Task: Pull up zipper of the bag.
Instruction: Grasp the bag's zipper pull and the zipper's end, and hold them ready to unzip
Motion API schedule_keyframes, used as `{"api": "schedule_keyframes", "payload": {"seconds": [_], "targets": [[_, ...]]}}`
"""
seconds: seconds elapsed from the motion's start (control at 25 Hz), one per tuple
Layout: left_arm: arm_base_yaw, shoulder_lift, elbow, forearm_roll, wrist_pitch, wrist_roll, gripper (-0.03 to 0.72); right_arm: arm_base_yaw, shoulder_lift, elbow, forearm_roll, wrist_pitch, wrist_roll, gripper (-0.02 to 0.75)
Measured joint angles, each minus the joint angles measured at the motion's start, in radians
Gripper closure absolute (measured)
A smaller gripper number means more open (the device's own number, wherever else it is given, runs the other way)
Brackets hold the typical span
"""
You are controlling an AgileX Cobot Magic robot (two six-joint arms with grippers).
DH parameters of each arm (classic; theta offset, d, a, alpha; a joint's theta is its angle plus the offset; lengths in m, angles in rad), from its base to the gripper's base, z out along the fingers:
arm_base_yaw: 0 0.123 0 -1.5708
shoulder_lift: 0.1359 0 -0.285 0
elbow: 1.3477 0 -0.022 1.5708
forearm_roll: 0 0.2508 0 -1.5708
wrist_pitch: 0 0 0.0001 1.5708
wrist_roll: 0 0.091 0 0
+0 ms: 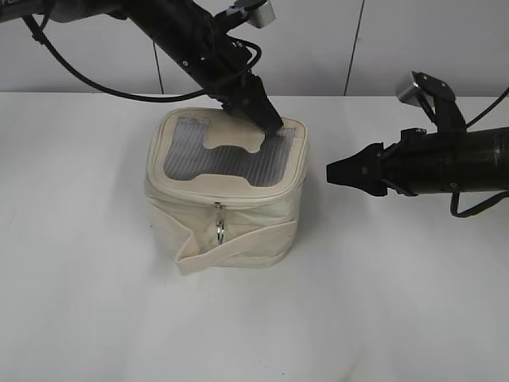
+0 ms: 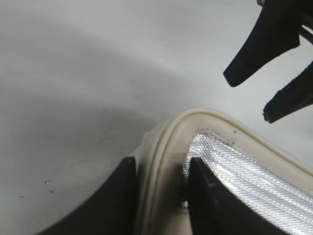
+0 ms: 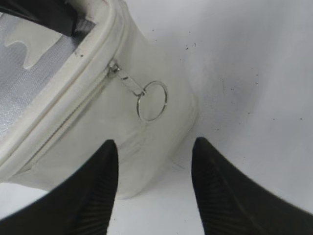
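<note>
The cream bag (image 1: 238,219) stands mid-table, with a grey mesh window (image 1: 227,159) in its lid. My left gripper (image 1: 269,121) comes down on the lid's back right corner. In the left wrist view its jaws (image 2: 159,169) straddle and pinch the lid rim (image 2: 168,142). My right gripper (image 1: 334,172) hangs open and empty just right of the bag. In the right wrist view its jaws (image 3: 154,147) face the bag's side below a silver zipper pull with a ring (image 3: 151,100) on the zip track (image 3: 73,110). This ring pull (image 1: 219,224) hangs on the right side.
The wide cream strap (image 1: 238,248) slants across the bag's front. The white table (image 1: 398,302) runs to a pale panelled wall (image 1: 358,40) behind. The right gripper's fingers (image 2: 274,83) show at the top right of the left wrist view.
</note>
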Motion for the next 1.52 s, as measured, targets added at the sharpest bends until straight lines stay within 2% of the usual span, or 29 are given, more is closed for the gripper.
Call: {"api": "schedule_keyframes", "payload": {"seconds": [0.08,0.16,0.6,0.92,1.52], "targets": [[-0.001,0.0,-0.002,0.01,0.0,-0.003,0.587,0.0,0.018,-0.004,0.019,0.02,-0.05,0.345],[-0.001,0.001,-0.002,0.012,-0.003,-0.021,0.641,0.0,0.034,-0.01,0.025,0.029,-0.096,0.345],[-0.005,0.001,-0.002,0.026,-0.059,-0.127,0.642,0.0,0.102,-0.06,0.032,0.047,-0.14,0.342],[-0.005,0.001,-0.002,0.028,-0.059,-0.132,0.644,0.009,0.105,-0.127,0.034,0.041,-0.164,0.342],[-0.005,0.001,-0.002,0.032,-0.061,-0.133,0.644,0.101,0.187,-0.173,0.034,-0.091,-0.24,0.342]]}}
